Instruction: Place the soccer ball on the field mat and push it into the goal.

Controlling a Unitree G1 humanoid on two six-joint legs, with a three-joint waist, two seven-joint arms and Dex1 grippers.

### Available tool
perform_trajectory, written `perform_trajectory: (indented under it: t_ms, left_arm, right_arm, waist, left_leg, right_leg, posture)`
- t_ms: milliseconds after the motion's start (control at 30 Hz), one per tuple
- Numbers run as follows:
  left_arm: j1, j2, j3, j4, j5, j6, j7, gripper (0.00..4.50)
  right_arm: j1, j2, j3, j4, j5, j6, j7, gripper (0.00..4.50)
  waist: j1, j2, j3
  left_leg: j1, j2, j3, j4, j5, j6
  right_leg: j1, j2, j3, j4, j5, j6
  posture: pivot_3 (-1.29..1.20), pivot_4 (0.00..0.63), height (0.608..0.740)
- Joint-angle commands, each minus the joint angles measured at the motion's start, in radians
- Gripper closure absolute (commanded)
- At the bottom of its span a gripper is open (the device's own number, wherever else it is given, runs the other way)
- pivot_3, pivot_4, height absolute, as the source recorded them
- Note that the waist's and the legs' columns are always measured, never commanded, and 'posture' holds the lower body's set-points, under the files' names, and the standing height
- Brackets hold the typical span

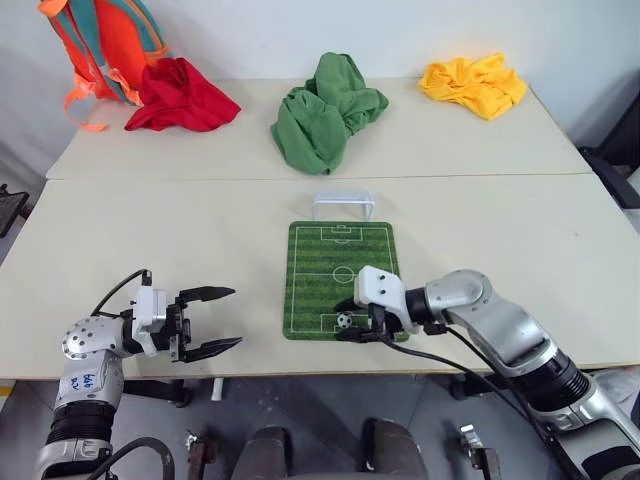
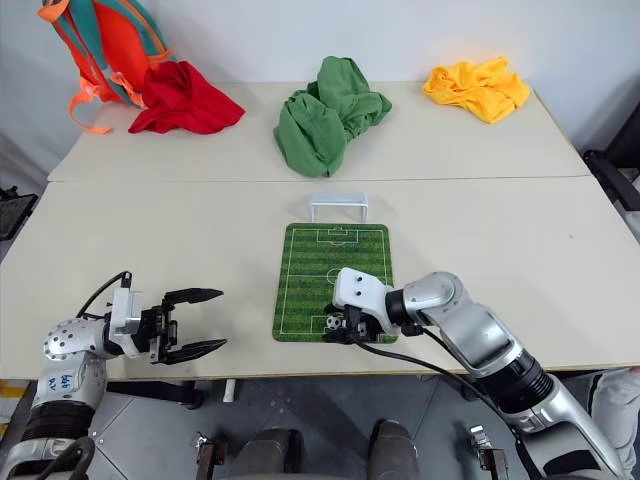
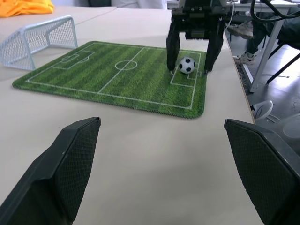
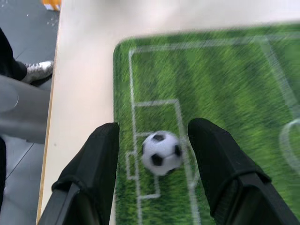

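Observation:
The soccer ball (image 1: 343,321), white with black patches, lies on the field mat (image 1: 340,255) in the small box at its near end. My right gripper (image 4: 156,126) is open and points down at the mat, one black finger on each side of the ball with a gap on both sides. The white goal (image 1: 343,204) stands on the table at the mat's far end, its mouth facing the mat. My left gripper (image 1: 236,317) hangs open over bare table to the left of the mat, with nothing between its fingers.
On the far table lie a red cloth (image 1: 182,97), a green cloth (image 1: 322,112) and a yellow cloth (image 1: 474,83), with an orange and teal backpack (image 1: 100,45) at the back left. The table's front edge (image 1: 300,372) runs just below the mat's near end.

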Motion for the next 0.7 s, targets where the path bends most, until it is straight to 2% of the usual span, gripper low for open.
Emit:
perform_trajectory:
  t_ms: [33,133,200,267,400,533,700]
  left_arm:
    - [-0.004,-0.003,0.004,0.002,-0.006,0.0,-0.005,0.0]
    - [-0.012,-0.007,0.001,0.011,-0.005,-0.001,-0.012,0.0]
    - [-0.018,-0.008,0.001,0.017,-0.006,-0.001,-0.016,0.0]
    - [-0.021,-0.009,0.001,0.022,-0.007,-0.003,-0.02,0.0]
    - [-0.026,-0.01,0.0,0.03,-0.009,-0.004,-0.028,0.0]
    - [-0.027,-0.015,-0.002,0.026,-0.012,0.002,-0.031,0.0]
    - [-0.023,-0.015,0.001,0.013,-0.02,0.01,-0.04,0.0]
  right_arm:
    - [-0.027,-0.005,-0.046,-0.069,0.041,0.018,0.019,1.98]
    - [-0.045,-0.018,-0.075,-0.112,0.06,0.04,0.02,1.98]
    - [-0.007,-0.045,-0.118,-0.16,0.101,0.042,0.037,2.36]
    - [0.047,-0.081,-0.132,-0.202,0.113,0.024,0.052,2.9]
    - [0.112,-0.12,-0.118,-0.227,0.102,0.013,0.055,4.36]
    - [0.16,-0.126,-0.088,-0.185,0.07,-0.051,0.064,4.48]
    - [0.152,-0.056,-0.048,-0.074,0.046,-0.116,0.063,4.48]
  waist:
    - [0.0,0.0,0.0]
    - [0.001,0.0,0.0]
    - [0.002,0.0,0.0]
    - [0.009,-0.001,0.0]
    - [0.018,-0.001,0.0]
    - [0.021,-0.001,0.0]
    - [0.022,-0.002,0.0]
  left_leg:
    - [0.0,0.0,0.0,0.0,0.0,0.0]
    - [0.0,0.0,0.0,0.0,0.0,0.0]
    - [0.0,0.0,0.0,0.0,0.0,0.0]
    - [0.0,0.0,0.0,0.0,0.0,0.0]
    - [0.0,0.0,0.001,0.001,-0.002,0.0]
    - [0.0,0.001,0.002,0.001,-0.002,0.0]
    - [0.0,0.002,0.003,0.001,-0.002,0.0]
  right_leg:
    - [0.0,0.0,0.0,0.0,0.0,0.0]
    - [0.0,0.0,0.0,0.0,0.0,0.0]
    - [0.0,0.0,0.0,0.0,0.0,0.0]
    - [0.0,0.0,0.0,-0.001,0.0,0.0]
    - [0.0,0.0,0.0,-0.001,0.0,0.0]
    - [0.0,0.0,0.0,-0.001,0.0,0.0]
    - [0.0,0.001,0.0,-0.001,0.0,0.0]
  posture:
    - [0.0,0.15,0.74]
    - [0.0,0.15,0.74]
    - [0.0,0.15,0.74]
    - [0.0,0.15,0.74]
    - [0.0,0.15,0.74]
    - [0.0,0.15,0.74]
    - [0.0,0.15,0.74]
